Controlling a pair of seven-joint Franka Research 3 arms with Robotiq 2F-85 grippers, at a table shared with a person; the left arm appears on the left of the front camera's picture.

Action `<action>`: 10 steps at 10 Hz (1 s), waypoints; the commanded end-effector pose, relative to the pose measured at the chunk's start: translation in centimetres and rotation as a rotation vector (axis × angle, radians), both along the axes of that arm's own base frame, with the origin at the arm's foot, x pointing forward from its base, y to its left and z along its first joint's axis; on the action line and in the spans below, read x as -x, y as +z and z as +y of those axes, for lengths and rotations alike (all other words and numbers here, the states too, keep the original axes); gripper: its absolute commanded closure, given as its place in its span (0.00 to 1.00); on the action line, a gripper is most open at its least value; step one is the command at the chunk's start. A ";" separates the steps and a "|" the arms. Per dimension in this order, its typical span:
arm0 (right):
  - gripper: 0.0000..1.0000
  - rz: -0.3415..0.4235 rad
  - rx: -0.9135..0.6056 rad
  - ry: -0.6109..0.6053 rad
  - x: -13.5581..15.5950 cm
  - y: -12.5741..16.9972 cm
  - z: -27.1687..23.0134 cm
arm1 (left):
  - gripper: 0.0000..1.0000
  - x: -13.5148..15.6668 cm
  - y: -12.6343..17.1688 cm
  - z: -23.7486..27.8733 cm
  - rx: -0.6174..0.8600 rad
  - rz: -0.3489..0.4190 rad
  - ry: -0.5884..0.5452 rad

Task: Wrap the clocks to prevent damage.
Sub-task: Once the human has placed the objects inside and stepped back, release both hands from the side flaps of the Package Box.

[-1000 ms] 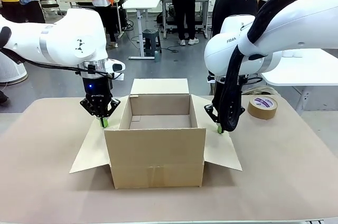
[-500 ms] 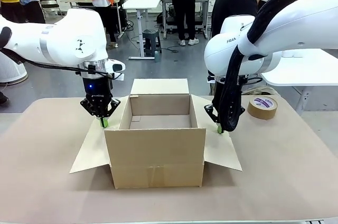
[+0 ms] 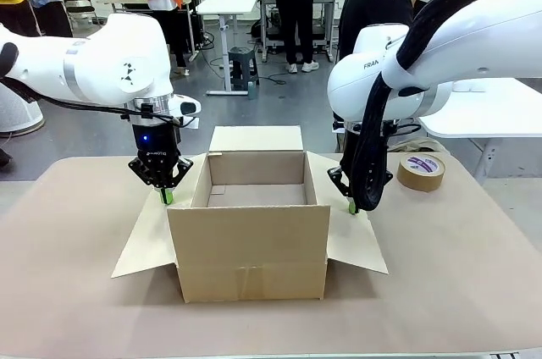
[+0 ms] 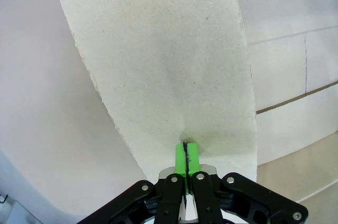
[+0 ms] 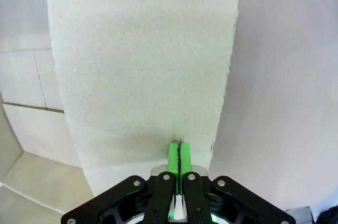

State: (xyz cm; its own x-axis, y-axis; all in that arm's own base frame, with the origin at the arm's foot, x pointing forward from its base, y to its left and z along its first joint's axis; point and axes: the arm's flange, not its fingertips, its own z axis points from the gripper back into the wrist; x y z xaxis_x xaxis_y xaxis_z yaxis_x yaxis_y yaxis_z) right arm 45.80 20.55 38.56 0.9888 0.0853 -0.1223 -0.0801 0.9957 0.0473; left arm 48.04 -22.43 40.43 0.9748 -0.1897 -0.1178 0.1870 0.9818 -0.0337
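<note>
my left hand (image 3: 167,197) is pinched fully shut, holding nothing, tips on the left flap (image 3: 146,245) of the cardboard box (image 3: 250,240). my right hand (image 3: 351,207) is the same on the right flap (image 3: 356,245). the box stands open mid-bench (image 3: 457,283).

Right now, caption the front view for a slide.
Left gripper and right gripper, both shut, tips on the side flaps of the open cardboard box; tape roll nearby.

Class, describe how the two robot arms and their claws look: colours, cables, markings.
Left arm and right arm: glossy white, rounded joints; the right bears dark lettering and a black sleeved cable. Left claw and right claw: black linkages, green pads.
</note>
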 end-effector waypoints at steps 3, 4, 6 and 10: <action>0.99 -0.003 0.014 -0.009 0.1 -0.1 0.1 | 1.00 0.1 -0.1 0.0 -0.003 0.003 -0.001; 0.99 -0.003 0.014 -0.009 0.1 -0.1 0.1 | 1.00 0.1 -0.1 0.0 -0.003 0.003 -0.001; 0.99 -0.003 0.014 -0.009 0.1 -0.1 0.1 | 1.00 0.1 -0.1 0.0 -0.003 0.003 -0.001; 0.99 -0.003 0.014 -0.009 0.1 -0.1 0.1 | 1.00 0.1 -0.1 0.0 -0.003 0.003 -0.001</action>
State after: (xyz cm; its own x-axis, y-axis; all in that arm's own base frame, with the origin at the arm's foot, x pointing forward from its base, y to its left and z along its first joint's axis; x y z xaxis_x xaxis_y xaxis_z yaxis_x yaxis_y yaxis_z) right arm 45.80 20.55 38.56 0.9888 0.0853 -0.1223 -0.0801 0.9957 0.0473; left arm 48.04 -22.43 40.43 0.9747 -0.1897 -0.1178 0.1870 0.9818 -0.0337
